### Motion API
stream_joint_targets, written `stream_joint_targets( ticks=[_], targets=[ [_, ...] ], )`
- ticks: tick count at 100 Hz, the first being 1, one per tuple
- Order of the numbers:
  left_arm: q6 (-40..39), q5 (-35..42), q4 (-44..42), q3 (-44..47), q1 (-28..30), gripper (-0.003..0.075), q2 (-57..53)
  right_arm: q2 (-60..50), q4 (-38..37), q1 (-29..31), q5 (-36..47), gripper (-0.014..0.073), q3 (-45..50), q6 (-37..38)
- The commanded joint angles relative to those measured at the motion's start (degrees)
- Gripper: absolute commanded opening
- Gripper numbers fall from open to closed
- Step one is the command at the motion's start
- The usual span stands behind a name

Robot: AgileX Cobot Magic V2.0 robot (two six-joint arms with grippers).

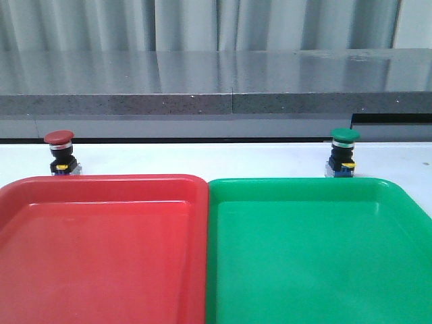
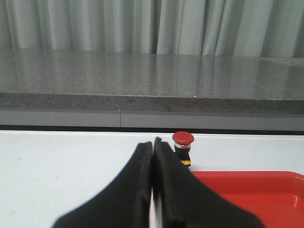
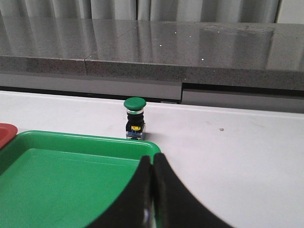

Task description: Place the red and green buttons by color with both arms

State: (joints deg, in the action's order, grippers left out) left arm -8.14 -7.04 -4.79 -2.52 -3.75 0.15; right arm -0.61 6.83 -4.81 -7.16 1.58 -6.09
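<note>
Trays on a white table, with a grey stone ledge beyond.
The red tray lies close beside the left gripper; the green tray lies under the right gripper.

Open table around red button and green button, trays just before them, ledge seemingly close behind

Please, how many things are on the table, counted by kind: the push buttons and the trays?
Push buttons: 2, the red button and the green button
Trays: 2, the red tray and the green tray
Total: 4
</note>
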Motion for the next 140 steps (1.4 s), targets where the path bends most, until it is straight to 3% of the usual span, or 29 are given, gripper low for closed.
stream_joint_targets(
  ticks=[1,44,59,99,109,128,135,140],
  targets=[
    [-0.6,-0.2,1.5,-7.0,0.0,-0.0019,3.7,-1.2,0.1,0.2,5.0,-0.0110,-0.8,-0.2],
    [-0.6,-29.0,3.5,-36.4,0.0,-0.0019,28.4,-1.2,0.1,0.2,5.0,-0.0110,-0.8,-0.2],
    [-0.6,-32.2,4.8,-41.1,0.0,-0.0019,34.1,-1.2,0.1,0.2,5.0,-0.0110,-0.8,-0.2],
    [-0.6,-32.9,4.8,-41.4,0.0,-0.0008,38.0,-1.2,0.1,0.2,5.0,-0.0110,-0.8,-0.2],
    [-0.6,-32.9,4.8,-41.4,0.0,0.0094,38.0,-1.2,0.1,0.2,5.0,-0.0110,-0.8,-0.2],
    [-0.6,-32.9,4.8,-41.4,0.0,0.0528,38.0,-1.2,0.1,0.2,5.0,-0.0110,-0.8,-0.2],
    [-0.6,-32.9,4.8,-41.4,0.0,0.0604,38.0,-1.2,0.1,0.2,5.0,-0.0110,-0.8,-0.2],
    [-0.6,-32.9,4.8,-41.4,0.0,0.0610,38.0,-1.2,0.1,0.2,5.0,-0.0110,-0.8,-0.2]
  ],
)
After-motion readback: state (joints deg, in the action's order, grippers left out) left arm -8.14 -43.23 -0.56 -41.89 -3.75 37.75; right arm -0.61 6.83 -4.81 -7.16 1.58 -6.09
